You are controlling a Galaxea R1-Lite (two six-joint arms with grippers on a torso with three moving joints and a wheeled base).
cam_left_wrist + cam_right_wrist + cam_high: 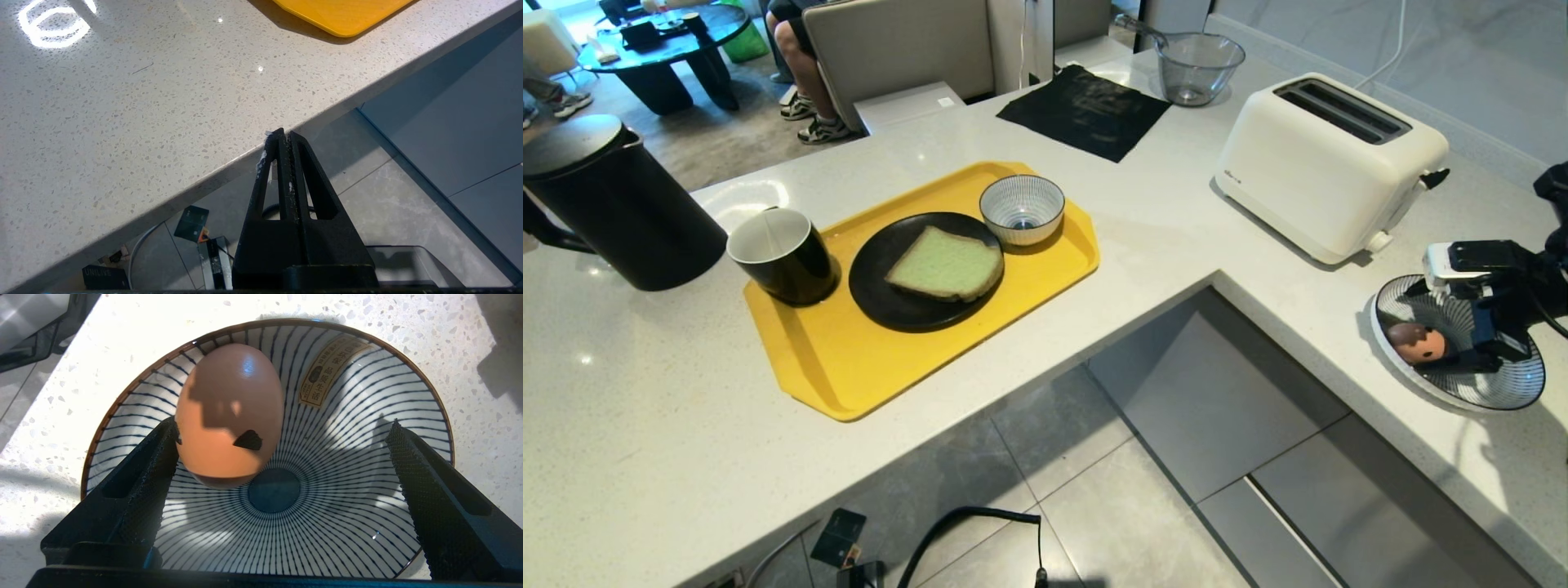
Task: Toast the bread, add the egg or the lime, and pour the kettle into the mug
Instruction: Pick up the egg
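The pinkish egg with black marks lies in a wide striped bowl on the right counter. My right gripper hangs open over the bowl, with the egg close against one finger and a wide gap to the other. The head view shows the same egg and right gripper. The green bread rests on a black plate on the yellow tray, beside the black mug. The kettle stands at far left. My left gripper is shut and parked past the counter edge. The lime is out of view.
A white toaster stands on the right counter behind the egg's bowl. A small striped bowl sits on the tray. Farther back are a black cloth and a glass bowl. A seated person's legs show beyond the counter.
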